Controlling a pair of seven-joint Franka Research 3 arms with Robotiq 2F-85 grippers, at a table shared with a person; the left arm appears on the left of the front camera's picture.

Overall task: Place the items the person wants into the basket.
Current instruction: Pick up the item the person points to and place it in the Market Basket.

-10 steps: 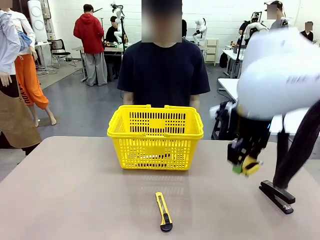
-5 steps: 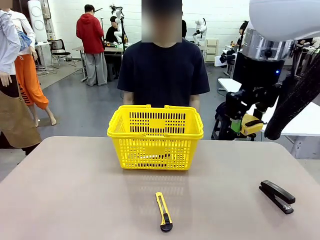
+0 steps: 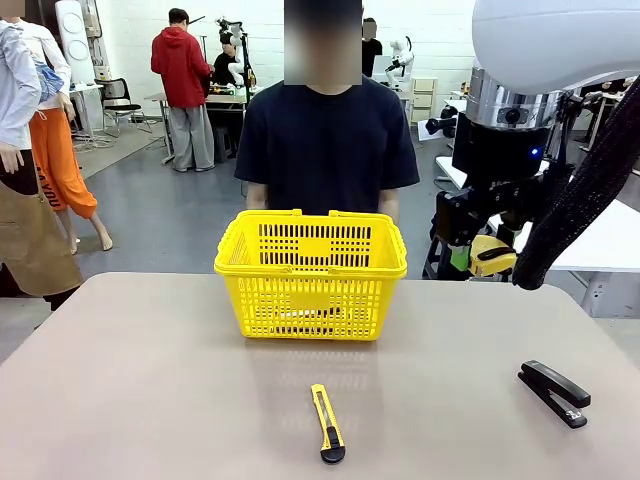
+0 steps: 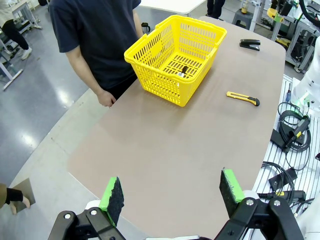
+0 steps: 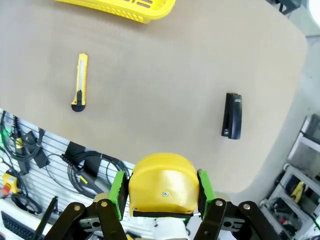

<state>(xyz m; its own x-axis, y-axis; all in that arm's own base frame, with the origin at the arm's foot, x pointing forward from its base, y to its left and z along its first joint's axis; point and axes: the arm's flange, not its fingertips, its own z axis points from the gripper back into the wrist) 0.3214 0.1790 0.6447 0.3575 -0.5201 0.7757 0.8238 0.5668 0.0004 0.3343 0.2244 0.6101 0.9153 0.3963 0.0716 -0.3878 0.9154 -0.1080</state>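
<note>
The yellow basket [image 3: 310,275] stands mid-table in front of the person [image 3: 328,140] in a dark navy T-shirt. High above the table's right side, my right gripper [image 3: 480,257] is shut on the round yellow tape measure [image 3: 494,254]. In the right wrist view the tape measure [image 5: 162,177] sits between the green pads [image 5: 118,188], far above the tabletop. My left gripper [image 4: 172,192] is open and holds nothing, hanging high over the table's left end. From there the basket [image 4: 150,47] shows a slim dark item [image 4: 184,71] on its floor.
A yellow utility knife [image 3: 327,424] lies near the front edge, below the basket. A black stapler [image 3: 553,392] rests at the right. Both also show as the knife [image 5: 80,82] and stapler [image 5: 232,116] under my right wrist. Bare tabletop surrounds the basket.
My right arm has lifted the tape measure from well above the table to higher above it, then shifted slightly. The left gripper, basket, knife and stapler have stayed put.
</note>
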